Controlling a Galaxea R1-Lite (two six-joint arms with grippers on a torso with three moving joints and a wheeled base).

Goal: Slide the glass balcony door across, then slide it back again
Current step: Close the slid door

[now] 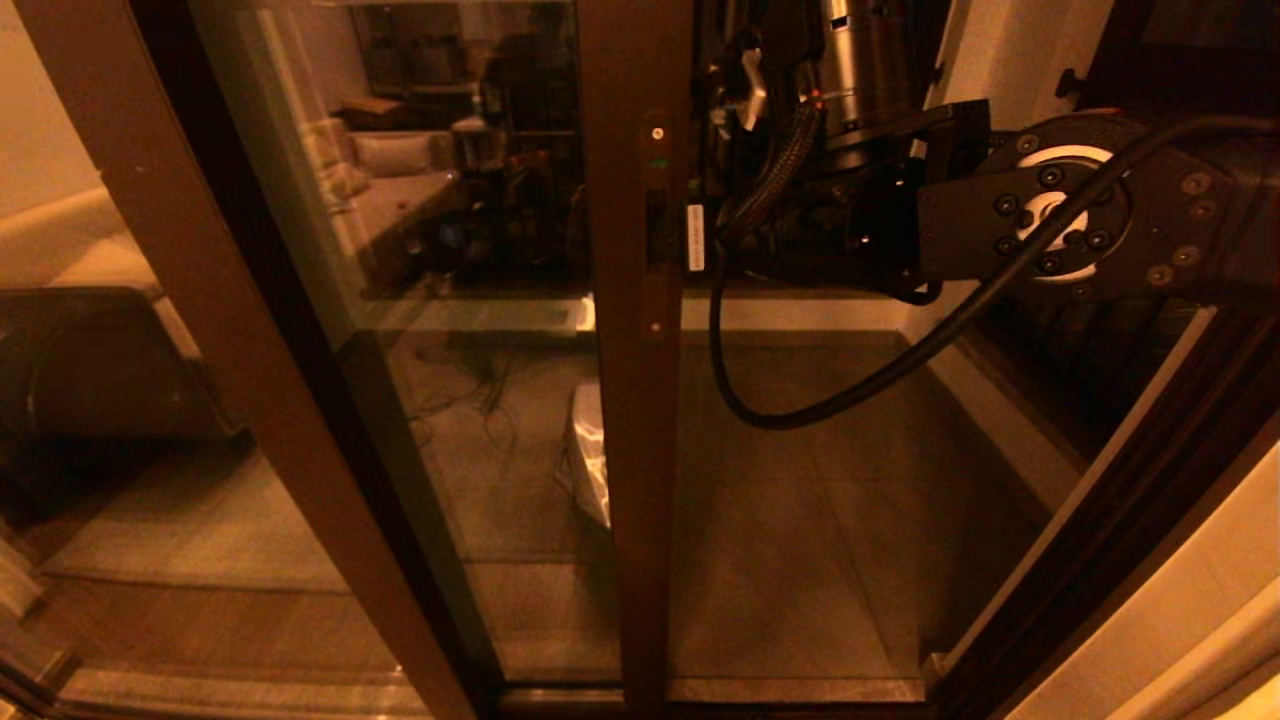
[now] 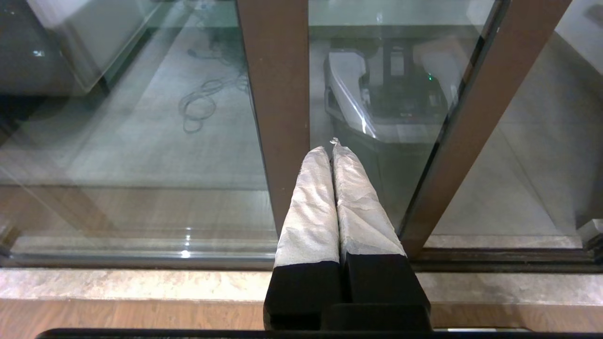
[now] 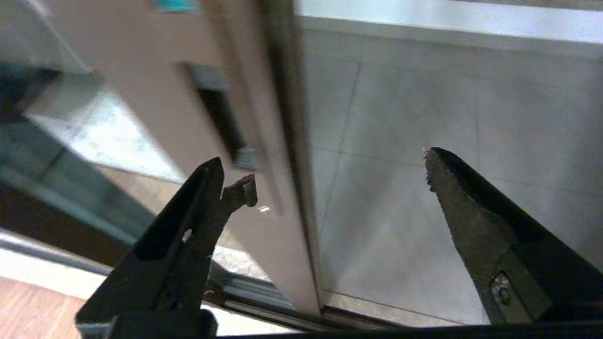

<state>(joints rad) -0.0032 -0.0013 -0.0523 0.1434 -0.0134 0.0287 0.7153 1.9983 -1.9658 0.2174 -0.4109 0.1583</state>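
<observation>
tall glass balcony door in dark brown frame (image 3: 264, 197), partly slid: its handle-slot stile stands between the spread fingers of the right gripper (image 3: 339, 179). left gripper (image 2: 333, 147) pressed together, low before the glass.

the glass balcony door (image 1: 640, 420) has a dark brown frame, the left gripper (image 2: 333, 143) pale grey wrapped fingers, the right gripper (image 3: 339, 174) black fingers.

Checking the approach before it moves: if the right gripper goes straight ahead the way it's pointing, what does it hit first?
Probably the glass balcony door: the right gripper has its fingers open astride the stile's outer edge, beside the handle slot. Depth is unclear.
</observation>
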